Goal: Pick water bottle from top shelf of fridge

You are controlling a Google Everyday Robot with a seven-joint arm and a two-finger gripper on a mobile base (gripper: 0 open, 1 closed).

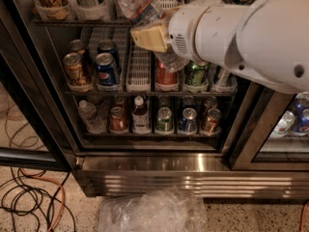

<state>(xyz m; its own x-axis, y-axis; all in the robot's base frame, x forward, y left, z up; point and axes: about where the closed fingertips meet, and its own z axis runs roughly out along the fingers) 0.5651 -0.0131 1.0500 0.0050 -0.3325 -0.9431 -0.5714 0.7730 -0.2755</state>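
My gripper (153, 32) is in front of the fridge (193, 175), at the level of the top shelf (72, 21). It is shut on the water bottle (136, 3), a clear ribbed plastic bottle. The bottle is tilted, its upper part pointing up-left over the shelf's front edge and its lower end (172, 60) hanging in front of the can rack. One tan finger pad (148, 37) presses on the bottle's near side; the other finger is hidden behind it. My white arm (251, 37) fills the upper right and hides the front edge of the shelf's right half.
Cans line the middle rack (104, 69) and lower rack (164, 120). A small clear bottle (89, 115) and a white-capped dark bottle (140, 116) stand among them. A crumpled plastic bag (152, 211) and cables (29, 202) lie on the floor. A second cooler section (289, 122) stands at the right.
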